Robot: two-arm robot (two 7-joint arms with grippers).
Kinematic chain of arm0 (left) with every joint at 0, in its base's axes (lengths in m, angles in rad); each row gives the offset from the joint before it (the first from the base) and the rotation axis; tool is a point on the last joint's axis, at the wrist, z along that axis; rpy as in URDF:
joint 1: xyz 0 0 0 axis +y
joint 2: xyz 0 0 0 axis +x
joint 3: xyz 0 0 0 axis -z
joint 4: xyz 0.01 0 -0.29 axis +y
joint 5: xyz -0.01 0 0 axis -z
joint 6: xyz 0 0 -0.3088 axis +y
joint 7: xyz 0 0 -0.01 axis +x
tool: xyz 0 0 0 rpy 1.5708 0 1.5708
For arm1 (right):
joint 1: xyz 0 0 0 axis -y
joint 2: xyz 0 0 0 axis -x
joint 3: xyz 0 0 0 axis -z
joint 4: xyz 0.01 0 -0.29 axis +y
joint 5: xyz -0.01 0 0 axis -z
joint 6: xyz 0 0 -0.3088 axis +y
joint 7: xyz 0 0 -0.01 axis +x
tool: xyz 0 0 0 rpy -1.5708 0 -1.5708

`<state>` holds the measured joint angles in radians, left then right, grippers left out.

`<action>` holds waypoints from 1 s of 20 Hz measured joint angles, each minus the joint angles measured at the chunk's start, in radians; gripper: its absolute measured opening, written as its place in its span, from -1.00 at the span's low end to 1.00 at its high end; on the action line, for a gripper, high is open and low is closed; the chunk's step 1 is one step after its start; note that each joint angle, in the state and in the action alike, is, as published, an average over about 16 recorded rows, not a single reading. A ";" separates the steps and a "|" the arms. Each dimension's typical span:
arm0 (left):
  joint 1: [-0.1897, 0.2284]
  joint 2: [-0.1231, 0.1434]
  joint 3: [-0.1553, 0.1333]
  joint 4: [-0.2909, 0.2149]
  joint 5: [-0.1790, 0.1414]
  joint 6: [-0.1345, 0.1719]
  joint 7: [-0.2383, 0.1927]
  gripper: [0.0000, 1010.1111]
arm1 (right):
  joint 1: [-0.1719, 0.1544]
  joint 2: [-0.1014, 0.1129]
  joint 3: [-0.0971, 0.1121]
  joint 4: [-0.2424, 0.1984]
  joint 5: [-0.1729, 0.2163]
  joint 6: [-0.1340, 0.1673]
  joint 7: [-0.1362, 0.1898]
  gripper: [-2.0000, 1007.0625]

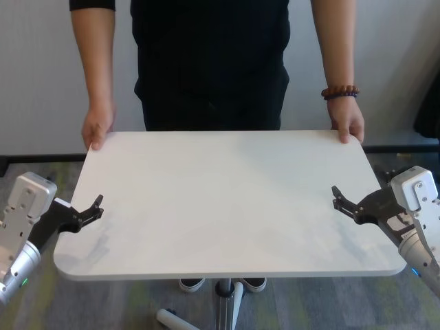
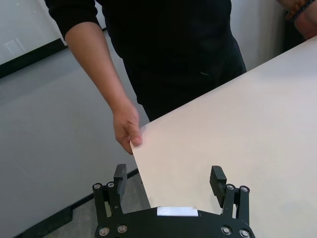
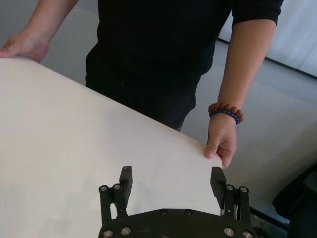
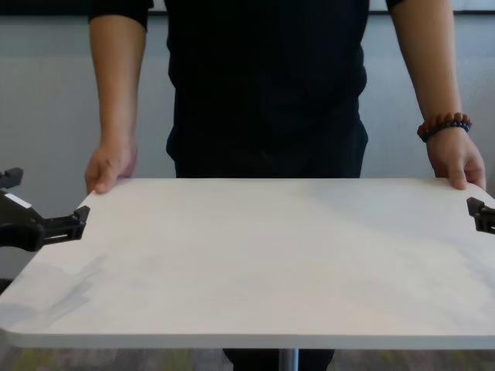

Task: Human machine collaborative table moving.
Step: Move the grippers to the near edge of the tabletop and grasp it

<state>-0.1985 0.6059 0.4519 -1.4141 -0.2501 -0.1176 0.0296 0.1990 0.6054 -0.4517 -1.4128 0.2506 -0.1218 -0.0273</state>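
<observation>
Two black two-finger grippers flanked a white rectangular tabletop (image 1: 227, 199) that filled the middle of the head view, its rounded near corners at lower left and lower right. Left gripper (image 1: 93, 210), at the left edge of the frame, stood with its fingers spread wide, one over the board and one out past its thin left edge; whether the fingers touched the board could not be told. Right gripper (image 1: 342, 201), at the right of the frame, was likewise fully spread, its upper finger lying over the board surface near the right edge; nothing was clamped in either one. Silver-grey arm casings (image 1: 26, 206) extended toward the lower corners of the frame. A person (image 1: 210, 62) in a black short-sleeved shirt stood at the far side, upper centre, with one hand (image 1: 97, 127) gripping the far corner at upper left and the other hand (image 1: 347, 124) gripping the far corner at upper right; a brown bead bracelet (image 1: 339, 91) circled the wrist on the right of the frame. A slim silver centre pole (image 1: 223, 306) descended below the near edge at bottom centre, with the toes of black sneakers (image 1: 192, 283) beside it on a carpeted floor (image 1: 330, 302)
</observation>
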 joint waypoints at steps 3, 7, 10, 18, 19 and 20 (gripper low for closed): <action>0.004 0.004 0.001 -0.008 0.009 0.009 0.002 0.95 | -0.003 0.003 -0.001 -0.004 -0.008 -0.002 0.004 1.00; 0.015 0.012 0.001 -0.026 0.025 0.030 0.003 0.95 | -0.011 0.009 -0.001 -0.014 -0.022 -0.005 0.010 1.00; 0.031 0.023 -0.002 -0.053 0.042 0.053 0.009 0.95 | -0.022 0.016 -0.001 -0.027 -0.036 -0.008 0.015 1.00; 0.118 0.078 -0.023 -0.179 0.098 0.125 0.041 0.95 | -0.089 0.054 0.011 -0.098 -0.075 -0.018 0.026 1.00; 0.134 0.087 -0.028 -0.200 0.105 0.133 0.048 0.95 | -0.102 0.061 0.013 -0.110 -0.078 -0.020 0.026 1.00; 0.151 0.096 -0.033 -0.220 0.111 0.140 0.055 0.95 | -0.114 0.067 0.016 -0.123 -0.082 -0.022 0.026 1.00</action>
<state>-0.0475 0.7017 0.4188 -1.6346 -0.1389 0.0225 0.0846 0.0846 0.6724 -0.4354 -1.5357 0.1687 -0.1442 -0.0017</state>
